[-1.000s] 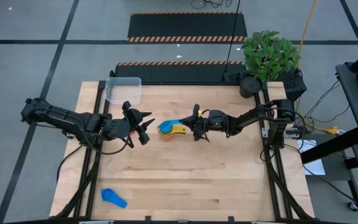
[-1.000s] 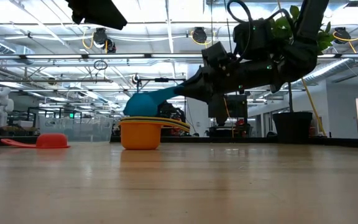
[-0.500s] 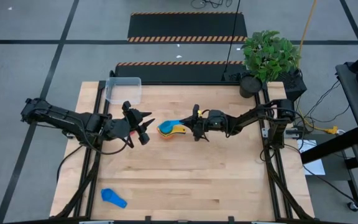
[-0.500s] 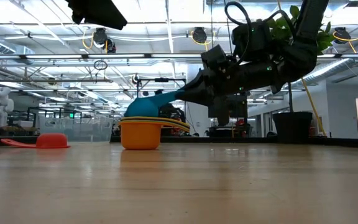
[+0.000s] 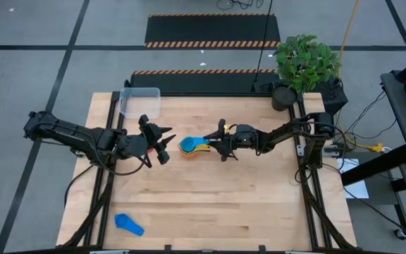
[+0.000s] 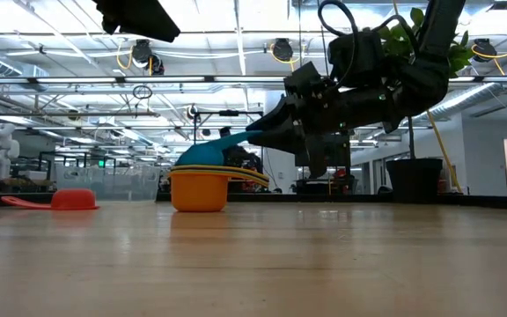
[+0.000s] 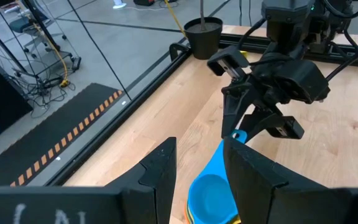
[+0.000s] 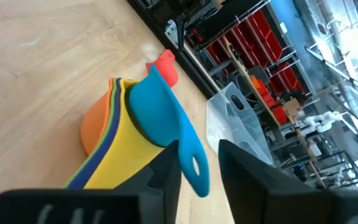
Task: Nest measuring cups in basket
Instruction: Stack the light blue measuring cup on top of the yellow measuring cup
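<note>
two dark arms work over the pale wooden table [image 5: 210, 204]. just ahead of the right gripper [image 5: 216, 146] sits one nested stack of small plastic measuring cups [image 5: 191, 147]: a light blue cup [image 8: 157, 112] on top, then yellow, with green, navy and orange edges showing below, so five in the stack as far as the rims can be counted. a second light blue cup [image 5: 128, 224] lies alone well away from both grippers, near the table's front edge on the left arm's side. one red cup [image 6: 73, 199] sits beyond the stack from the right gripper, close to the left gripper [image 5: 163, 144]. one clear rectangular plastic basket [image 5: 139, 101] stands apart at the back corner behind the left gripper, with no cup in it. no readable writing or labels show. the right gripper's fingers [image 8: 166, 180] stand a little apart on either side of the top cup's handle, seemingly no longer pinching it; a second ago they were clamped on that handle and the blue cup sat higher, and it has since settled into the stack. the left gripper hovers partly open, holding nothing, unmoved.
</note>
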You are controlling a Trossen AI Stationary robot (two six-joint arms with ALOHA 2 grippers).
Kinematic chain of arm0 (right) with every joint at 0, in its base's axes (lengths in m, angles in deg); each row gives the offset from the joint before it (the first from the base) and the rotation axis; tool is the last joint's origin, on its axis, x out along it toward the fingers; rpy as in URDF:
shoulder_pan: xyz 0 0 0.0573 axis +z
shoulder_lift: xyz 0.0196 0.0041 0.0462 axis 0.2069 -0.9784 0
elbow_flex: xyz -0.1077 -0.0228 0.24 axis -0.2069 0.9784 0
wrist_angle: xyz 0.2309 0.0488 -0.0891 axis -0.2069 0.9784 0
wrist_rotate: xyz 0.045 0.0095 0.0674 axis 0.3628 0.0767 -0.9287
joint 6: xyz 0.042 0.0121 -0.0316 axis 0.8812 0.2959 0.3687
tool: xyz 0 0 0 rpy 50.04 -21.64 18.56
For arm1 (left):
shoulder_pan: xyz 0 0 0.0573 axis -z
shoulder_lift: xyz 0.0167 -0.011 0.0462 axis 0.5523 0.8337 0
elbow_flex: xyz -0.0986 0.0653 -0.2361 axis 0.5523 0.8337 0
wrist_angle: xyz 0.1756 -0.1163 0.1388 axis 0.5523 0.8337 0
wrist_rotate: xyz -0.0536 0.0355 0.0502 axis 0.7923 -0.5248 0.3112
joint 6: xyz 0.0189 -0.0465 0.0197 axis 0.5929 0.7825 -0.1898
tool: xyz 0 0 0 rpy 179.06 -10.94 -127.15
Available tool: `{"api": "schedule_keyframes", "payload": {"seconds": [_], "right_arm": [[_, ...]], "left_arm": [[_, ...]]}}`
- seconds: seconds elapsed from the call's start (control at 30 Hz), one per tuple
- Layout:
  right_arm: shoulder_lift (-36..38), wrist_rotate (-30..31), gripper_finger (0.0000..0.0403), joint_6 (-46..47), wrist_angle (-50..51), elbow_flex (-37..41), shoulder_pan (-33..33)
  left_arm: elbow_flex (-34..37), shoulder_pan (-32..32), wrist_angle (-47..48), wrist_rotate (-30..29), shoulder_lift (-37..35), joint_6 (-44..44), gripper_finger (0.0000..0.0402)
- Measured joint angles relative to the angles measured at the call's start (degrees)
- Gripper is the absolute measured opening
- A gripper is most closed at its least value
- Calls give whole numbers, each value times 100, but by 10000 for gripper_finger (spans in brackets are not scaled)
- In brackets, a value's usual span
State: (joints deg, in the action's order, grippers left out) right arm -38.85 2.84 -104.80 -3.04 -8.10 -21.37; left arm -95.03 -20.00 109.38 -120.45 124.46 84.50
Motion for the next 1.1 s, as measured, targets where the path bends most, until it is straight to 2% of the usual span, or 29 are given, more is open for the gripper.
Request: {"api": "schedule_keyframes", "payload": {"seconds": [0.37,0.67,0.93,1.1], "right_arm": [[2,-2,153,206,0,0,0],[33,4,170,180,41,0,-26],[419,-7,179,585,718,-1,-99],[638,-576,179,941,1198,-2,-172]], "left_arm": [[0,0,7,8,0,0,136],[0,0,52,15,0,0,136],[0,0,83,15,2,0,136],[0,0,81,15,2,2,136]]}}
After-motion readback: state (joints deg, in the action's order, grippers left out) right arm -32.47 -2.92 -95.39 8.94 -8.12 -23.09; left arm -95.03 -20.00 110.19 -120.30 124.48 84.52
